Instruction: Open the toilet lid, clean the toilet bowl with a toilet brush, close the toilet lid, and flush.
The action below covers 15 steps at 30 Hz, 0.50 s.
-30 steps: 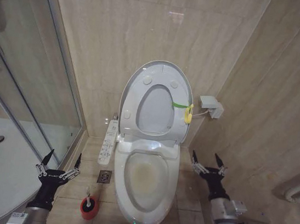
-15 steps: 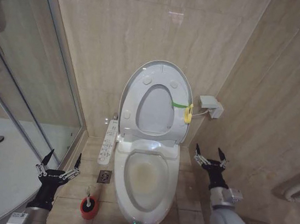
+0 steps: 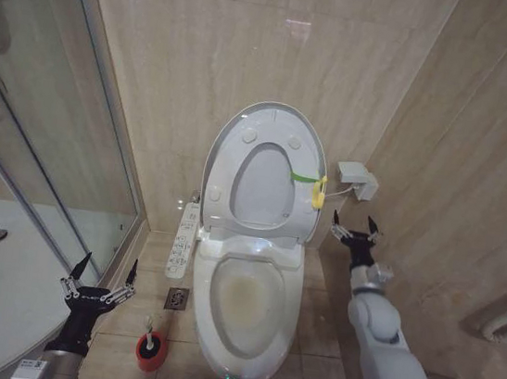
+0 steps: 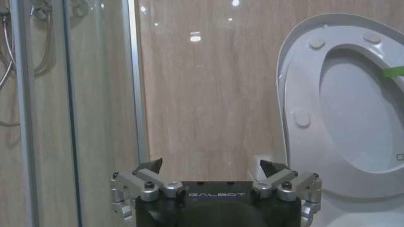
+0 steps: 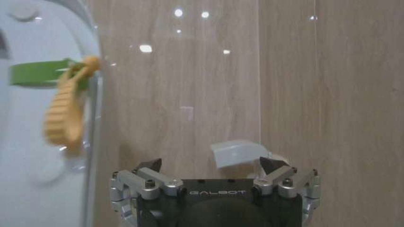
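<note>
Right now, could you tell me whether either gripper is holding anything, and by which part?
Nothing is held. The left gripper hangs open above the toilet brush; the right gripper is open beside the toilet lid.

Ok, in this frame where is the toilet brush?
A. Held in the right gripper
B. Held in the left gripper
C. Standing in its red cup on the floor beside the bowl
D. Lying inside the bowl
C: the toilet brush stands in its red cup on the floor beside the toilet bowl; both grippers are open and empty.
</note>
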Motion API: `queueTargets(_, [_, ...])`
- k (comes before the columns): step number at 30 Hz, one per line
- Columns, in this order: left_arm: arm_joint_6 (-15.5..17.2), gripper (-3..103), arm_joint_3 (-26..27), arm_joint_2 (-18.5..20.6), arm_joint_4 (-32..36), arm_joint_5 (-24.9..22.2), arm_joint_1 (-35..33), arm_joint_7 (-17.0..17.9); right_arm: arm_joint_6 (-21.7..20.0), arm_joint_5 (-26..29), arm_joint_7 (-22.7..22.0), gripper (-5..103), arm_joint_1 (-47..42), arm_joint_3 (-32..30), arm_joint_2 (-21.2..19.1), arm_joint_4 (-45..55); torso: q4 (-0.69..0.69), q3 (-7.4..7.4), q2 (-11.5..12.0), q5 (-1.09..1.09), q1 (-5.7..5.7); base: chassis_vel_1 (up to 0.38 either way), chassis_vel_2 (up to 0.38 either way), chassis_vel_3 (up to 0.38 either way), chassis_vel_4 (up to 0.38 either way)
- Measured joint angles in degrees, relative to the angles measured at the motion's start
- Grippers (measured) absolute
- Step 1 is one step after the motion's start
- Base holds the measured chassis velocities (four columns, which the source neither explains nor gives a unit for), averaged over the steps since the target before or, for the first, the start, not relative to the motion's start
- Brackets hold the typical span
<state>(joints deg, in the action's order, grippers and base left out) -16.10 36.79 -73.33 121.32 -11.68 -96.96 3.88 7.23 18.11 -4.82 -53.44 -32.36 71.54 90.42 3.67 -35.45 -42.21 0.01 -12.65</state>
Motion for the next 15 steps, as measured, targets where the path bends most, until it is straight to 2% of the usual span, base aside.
queueTargets(5, [0.0,100,-0.01,0.0,0.0,0.0,0.0,-0.01,0.71,0.13,-0.27,100,5.26,0.81,-0.37,-4.37,0.0,0.0,0.0,0.0,0.0,0.0,0.0,0.0,0.0])
queueTargets(10, [0.0,100,0.0,0.0,0.0,0.0,0.0,0.0,1.79,0.29,-0.36,100,14.31,2.27,-1.1,-12.21,-0.01,0.0,0.0,-0.01,0.0,0.0,0.0,0.0,0.0])
queueTargets(15, [0.0,100,-0.01,0.0,0.0,0.0,0.0,0.0,2.48,0.29,-0.36,100,18.31,3.13,-1.17,-16.31,-0.01,0.0,0.0,-0.01,0.0,0.0,0.0,0.0,0.0])
